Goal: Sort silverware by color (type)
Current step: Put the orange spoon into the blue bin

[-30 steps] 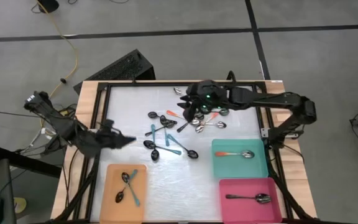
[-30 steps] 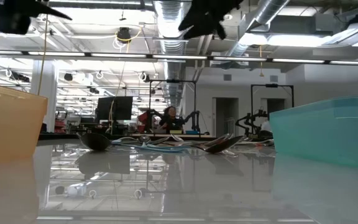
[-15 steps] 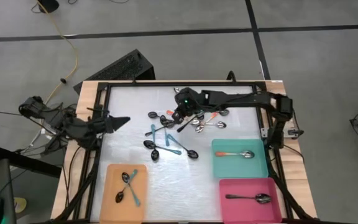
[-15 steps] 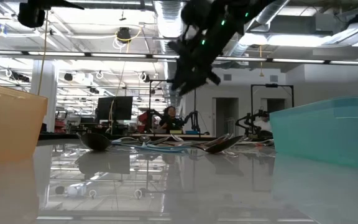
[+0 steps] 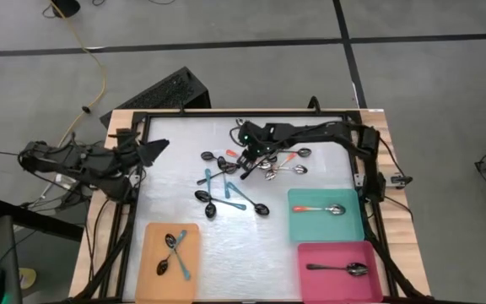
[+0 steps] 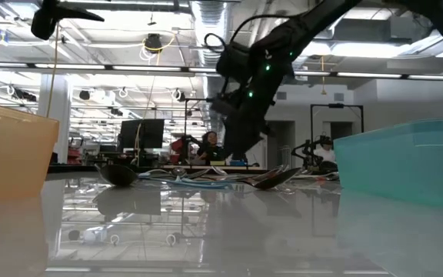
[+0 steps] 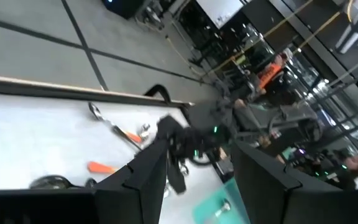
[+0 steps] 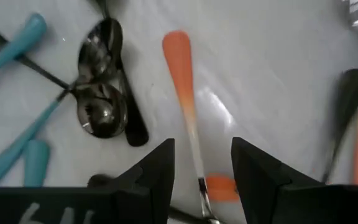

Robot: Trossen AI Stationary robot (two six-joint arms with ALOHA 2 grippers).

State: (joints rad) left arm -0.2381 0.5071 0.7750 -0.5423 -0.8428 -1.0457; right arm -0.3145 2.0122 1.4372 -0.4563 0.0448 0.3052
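Several spoons [image 5: 234, 181] with teal, orange or dark handles lie in a loose pile at the table's middle. My right gripper [image 5: 245, 163] hangs open just above the pile's far part. In the right wrist view its fingers [image 8: 201, 165] stand on either side of an orange-handled spoon [image 8: 184, 93] that lies flat on the table; I see no touch. My left gripper [image 5: 156, 149] is open and holds nothing, raised near the table's left edge [image 6: 68, 12].
An orange tray [image 5: 152, 279] at the near left holds a few spoons. A teal tray [image 5: 353, 226] at the right holds an orange-handled spoon. A pink tray [image 5: 327, 287] at the near right holds a dark one. A black frame [image 5: 226, 115] runs round the table.
My right gripper has come down from high above onto the far part of the spoon pile, tipping more steeply downward. My left gripper has drawn back toward the table's left and far edges, rising a little and rolling. The spoons have not moved.
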